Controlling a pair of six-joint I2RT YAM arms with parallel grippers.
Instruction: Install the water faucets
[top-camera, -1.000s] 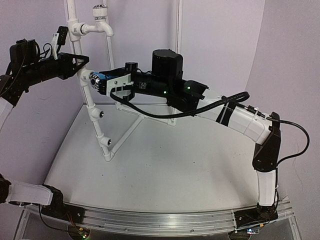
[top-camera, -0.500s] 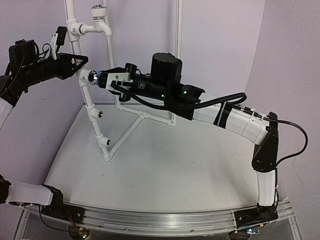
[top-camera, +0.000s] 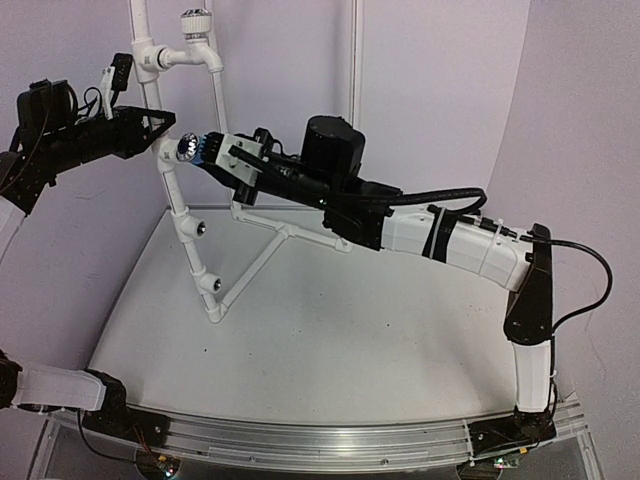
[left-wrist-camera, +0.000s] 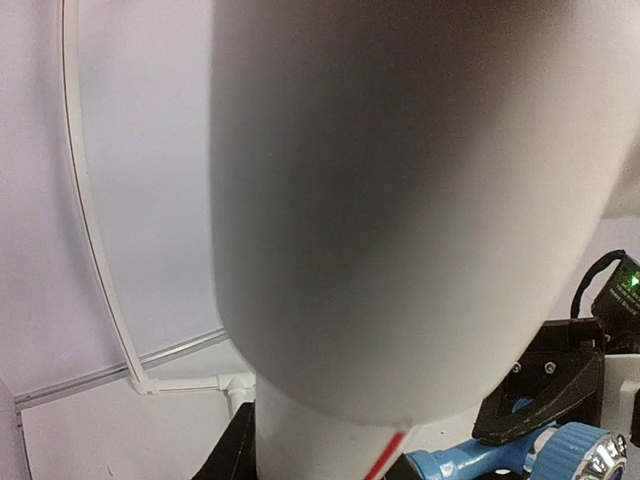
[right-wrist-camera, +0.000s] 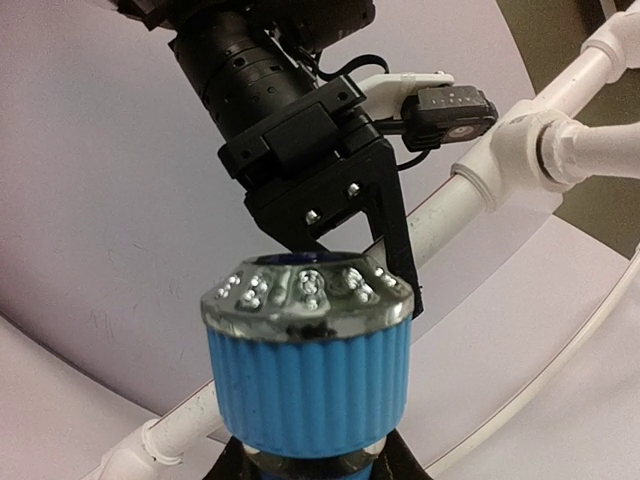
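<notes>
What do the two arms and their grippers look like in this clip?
The left arm and right arm both have white shells and black joint housings. Looping black cables run along the right arm. The right gripper has a white frame, the left gripper a black triangular one.

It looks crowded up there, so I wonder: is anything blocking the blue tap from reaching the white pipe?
No loose thing lies between them. The blue faucet, held by the right gripper, sits close beside the white pipe frame. Only the left gripper, clamped on that pipe just above, crowds the spot.
</notes>
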